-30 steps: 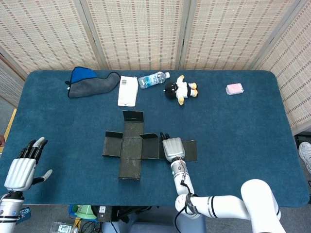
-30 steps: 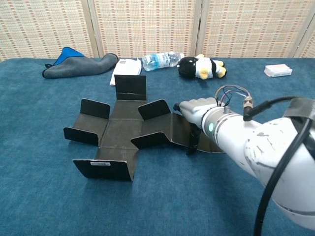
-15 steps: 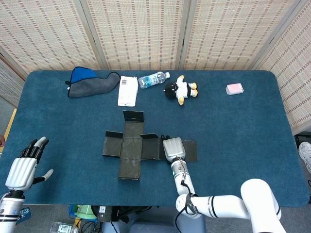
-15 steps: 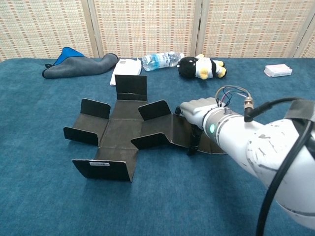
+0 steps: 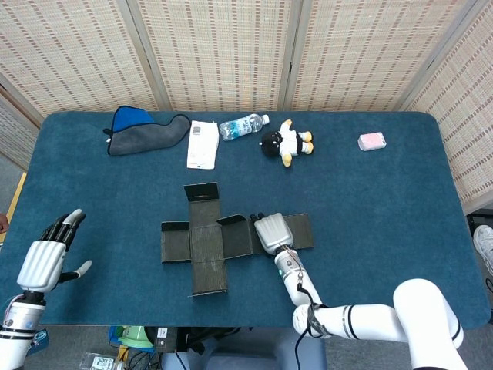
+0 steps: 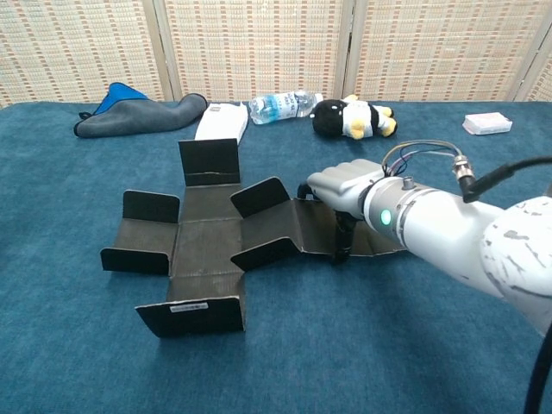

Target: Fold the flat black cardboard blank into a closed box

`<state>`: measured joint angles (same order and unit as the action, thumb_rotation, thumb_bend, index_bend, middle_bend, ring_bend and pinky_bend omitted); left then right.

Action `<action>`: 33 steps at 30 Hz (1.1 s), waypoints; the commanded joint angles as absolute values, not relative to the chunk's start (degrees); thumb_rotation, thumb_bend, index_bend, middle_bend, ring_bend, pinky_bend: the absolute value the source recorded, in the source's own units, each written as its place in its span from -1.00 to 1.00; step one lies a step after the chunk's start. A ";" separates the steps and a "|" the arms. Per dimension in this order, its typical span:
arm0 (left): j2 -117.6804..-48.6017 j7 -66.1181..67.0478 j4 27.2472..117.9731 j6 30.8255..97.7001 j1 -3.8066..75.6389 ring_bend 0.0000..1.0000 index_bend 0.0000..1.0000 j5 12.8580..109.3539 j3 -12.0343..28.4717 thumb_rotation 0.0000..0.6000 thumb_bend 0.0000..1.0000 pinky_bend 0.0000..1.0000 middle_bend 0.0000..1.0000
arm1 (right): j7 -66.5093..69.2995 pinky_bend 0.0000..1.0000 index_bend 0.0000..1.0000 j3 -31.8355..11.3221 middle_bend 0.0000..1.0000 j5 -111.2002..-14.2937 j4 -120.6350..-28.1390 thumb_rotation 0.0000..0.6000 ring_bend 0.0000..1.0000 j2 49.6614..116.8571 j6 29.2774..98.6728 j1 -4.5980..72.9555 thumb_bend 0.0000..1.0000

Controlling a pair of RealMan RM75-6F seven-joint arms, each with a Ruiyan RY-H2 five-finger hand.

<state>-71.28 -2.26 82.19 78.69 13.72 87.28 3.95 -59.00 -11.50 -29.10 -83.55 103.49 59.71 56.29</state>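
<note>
A table (image 5: 385, 200) covered in blue cloth carried everything. The black cardboard blank (image 5: 223, 237) lay flat on it near the front edge, its outer flaps standing up. Along the far edge lay a grey and blue cloth (image 5: 142, 128), a white packet (image 5: 202, 144) just beside it, a plastic water bottle (image 5: 243, 126) on its side, and a black, white and yellow plush toy (image 5: 286, 142). Well apart, toward the far corner, sat a small pink object (image 5: 371, 141), possibly an eraser or soap.
</note>
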 commanded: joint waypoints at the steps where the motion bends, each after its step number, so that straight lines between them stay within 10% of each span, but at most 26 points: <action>1: -73.11 -8.80 76.18 76.92 16.70 -0.35 -0.90 90.14 4.09 1.00 -0.66 -0.37 -1.00 | -57.66 1.00 -0.47 -10.28 -0.35 -31.77 -83.18 1.00 0.66 101.79 57.72 56.63 -0.74; 5: -75.02 -13.72 69.08 74.80 19.40 -0.02 -0.95 92.75 2.98 1.00 -0.66 -0.09 -1.00 | -56.49 1.00 -0.46 -9.73 -0.35 -33.34 -82.83 1.00 0.66 101.08 56.99 56.89 -0.74; 17: -87.07 -19.14 50.79 75.34 24.04 0.04 -1.00 96.78 1.01 1.00 -0.67 0.23 -1.00 | -55.18 1.00 -0.46 -8.77 -0.35 -33.54 -83.15 1.00 0.66 100.43 57.85 57.11 -0.74; 33: -98.10 -22.17 36.11 73.82 28.63 0.03 -1.00 97.70 -1.30 1.00 -0.66 0.27 -1.00 | -53.70 1.00 -0.46 -8.27 -0.34 -33.90 -82.80 1.00 0.66 100.94 58.41 57.21 -0.74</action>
